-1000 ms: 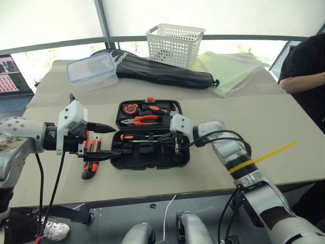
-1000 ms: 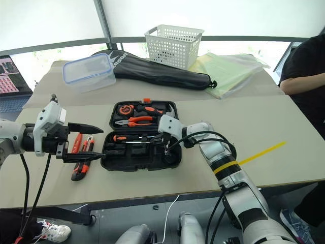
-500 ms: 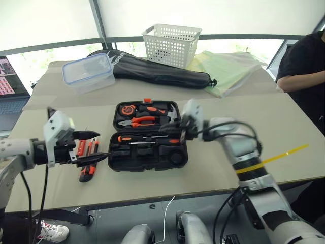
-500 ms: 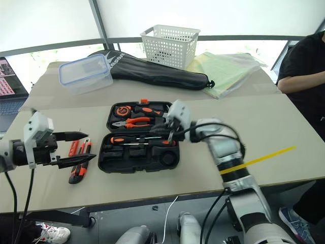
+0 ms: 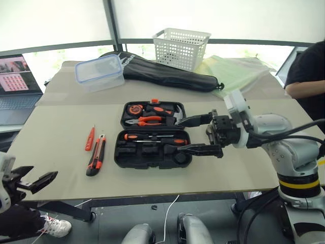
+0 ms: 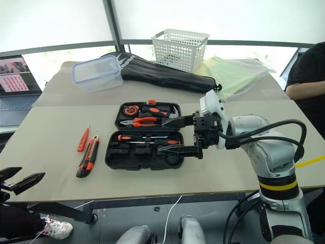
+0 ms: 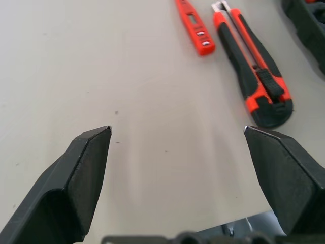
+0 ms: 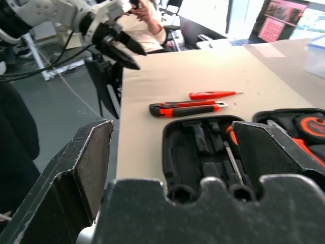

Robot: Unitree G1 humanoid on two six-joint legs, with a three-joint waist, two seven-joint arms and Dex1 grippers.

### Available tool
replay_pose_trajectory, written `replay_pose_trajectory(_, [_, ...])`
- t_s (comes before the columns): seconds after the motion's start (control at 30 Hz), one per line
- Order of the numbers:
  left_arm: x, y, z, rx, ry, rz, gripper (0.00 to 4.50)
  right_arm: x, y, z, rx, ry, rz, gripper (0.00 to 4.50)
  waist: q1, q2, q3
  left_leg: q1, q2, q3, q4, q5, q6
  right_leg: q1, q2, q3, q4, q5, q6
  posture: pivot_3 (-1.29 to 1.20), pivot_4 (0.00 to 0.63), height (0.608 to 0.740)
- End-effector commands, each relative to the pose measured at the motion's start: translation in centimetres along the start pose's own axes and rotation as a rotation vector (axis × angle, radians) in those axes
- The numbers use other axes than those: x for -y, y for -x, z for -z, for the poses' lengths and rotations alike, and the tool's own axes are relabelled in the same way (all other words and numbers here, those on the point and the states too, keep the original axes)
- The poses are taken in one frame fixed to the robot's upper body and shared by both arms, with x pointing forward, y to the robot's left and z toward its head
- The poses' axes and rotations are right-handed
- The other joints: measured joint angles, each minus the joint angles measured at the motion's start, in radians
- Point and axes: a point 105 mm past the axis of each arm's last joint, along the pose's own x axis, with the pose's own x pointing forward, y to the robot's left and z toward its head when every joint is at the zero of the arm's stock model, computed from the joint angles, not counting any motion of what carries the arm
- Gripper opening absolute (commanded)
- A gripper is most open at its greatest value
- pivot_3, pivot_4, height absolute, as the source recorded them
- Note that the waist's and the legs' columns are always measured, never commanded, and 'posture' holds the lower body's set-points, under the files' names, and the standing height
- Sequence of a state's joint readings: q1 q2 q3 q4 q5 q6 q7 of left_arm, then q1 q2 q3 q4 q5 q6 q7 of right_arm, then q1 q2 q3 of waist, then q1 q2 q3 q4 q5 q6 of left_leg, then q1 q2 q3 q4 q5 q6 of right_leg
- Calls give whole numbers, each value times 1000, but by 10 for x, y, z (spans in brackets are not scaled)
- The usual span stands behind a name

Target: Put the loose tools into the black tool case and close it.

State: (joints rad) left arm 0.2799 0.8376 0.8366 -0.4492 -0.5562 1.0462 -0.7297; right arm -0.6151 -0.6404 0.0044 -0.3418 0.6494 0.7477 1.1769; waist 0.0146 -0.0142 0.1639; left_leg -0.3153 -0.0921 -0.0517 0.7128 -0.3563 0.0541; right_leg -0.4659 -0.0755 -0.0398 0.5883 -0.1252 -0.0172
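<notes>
**Two tools waiting outside the open case**

The black tool case (image 5: 152, 137) is lying open mid-table, two screwdrivers (image 5: 155, 139) sitting inside. The utility knife (image 5: 95, 161) and slim orange screwdriver (image 5: 90, 138) are lying just beside it on the left. Both the right gripper (image 5: 199, 134) and the left gripper (image 7: 177, 147) are gaping empty. The left wrist view is showing the knife's blade tip.

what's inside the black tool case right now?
In the open black tool case: tape measure, pliers, a hammer in the far half; two screwdrivers in the near half. The right gripper covers its right edge.
</notes>
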Motion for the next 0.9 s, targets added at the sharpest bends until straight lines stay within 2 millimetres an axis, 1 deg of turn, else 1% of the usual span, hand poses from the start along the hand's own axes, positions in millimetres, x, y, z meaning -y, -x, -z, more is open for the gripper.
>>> replay_pose_trajectory(0.03, [4,-21,-10,-65,26,12,4500,0,-2,-9,15,71,20,4420,-1,-1,0,0,0,0,0,0,0,0,0,0,1,0,0,0,150,740])
replay_pose_trajectory(0.07, [4,-29,-12,-93,40,9,4500,0,-1,-9,13,76,24,4420,-1,-1,0,0,0,0,0,0,0,-1,0,0,1,0,0,0,150,740])
replay_pose_trajectory(0.1, [1,-42,-17,-118,82,-9,4500,-1,-1,-10,14,80,24,4420,-3,-1,-1,0,-1,0,0,0,0,-1,0,0,2,0,0,0,150,740])
replay_pose_trajectory(0.13, [-1,-50,-21,-138,111,-23,4500,-2,0,-10,14,82,24,4420,-2,-1,-1,0,-1,0,0,0,0,-1,0,-1,5,0,0,0,150,740])
replay_pose_trajectory(0.17, [-4,-63,-28,-148,144,-35,4500,-4,0,-10,19,81,26,4420,-3,-2,-1,0,-1,0,0,1,-1,-2,0,-1,5,0,0,0,150,740])
replay_pose_trajectory(0.2, [-6,-72,-34,-157,165,-43,4500,-5,0,-11,21,80,28,4420,-3,-2,-1,-1,-2,0,0,1,-1,-3,1,-1,5,0,0,0,150,740])
replay_pose_trajectory(0.27, [-6,-87,-46,-169,185,-47,4500,-6,0,-9,21,79,43,4420,-8,-3,-1,-2,-2,0,0,1,-2,-5,1,-2,6,0,0,0,150,740])
replay_pose_trajectory(0.33, [-4,-97,-53,-180,182,-46,4500,-7,0,-7,18,79,58,4420,-19,-4,-1,-3,-2,0,0,1,-2,-6,1,-2,5,0,0,0,150,740])
replay_pose_trajectory(0.43, [-2,-114,-56,-237,125,-66,4500,-10,0,-5,20,74,78,4420,-30,-4,-1,-3,-3,0,-1,1,-2,-8,1,-2,5,0,0,0,150,740])
replay_pose_trajectory(0.5, [0,-122,-56,-262,108,-62,4500,-12,1,-5,21,73,87,4420,-33,-4,-1,-3,-3,1,-1,1,-2,-9,1,-2,5,0,0,0,150,740])
replay_pose_trajectory(0.57, [-5,-131,-57,-280,87,-98,4500,-11,4,-4,18,73,119,4420,-30,-4,-1,-3,-3,1,-1,1,-2,-9,1,-2,5,0,0,0,150,740])
replay_pose_trajectory(0.7, [-9,-140,-63,-263,89,-106,4500,-12,9,-2,13,61,158,4420,-26,-4,-1,-3,-3,1,1,2,-3,-9,0,0,5,0,-1,0,150,740])
replay_pose_trajectory(0.8, [-6,-145,-65,-263,111,-84,4500,-12,12,1,5,52,179,4420,-25,-4,-1,-3,-3,1,1,2,-3,-8,0,0,5,0,-1,0,150,740])
replay_pose_trajectory(0.9, [-1,-151,-61,-279,111,-68,4500,-12,13,1,4,53,186,4420,-24,-4,-1,-4,-3,1,1,2,-3,-9,0,0,6,1,0,0,150,740])
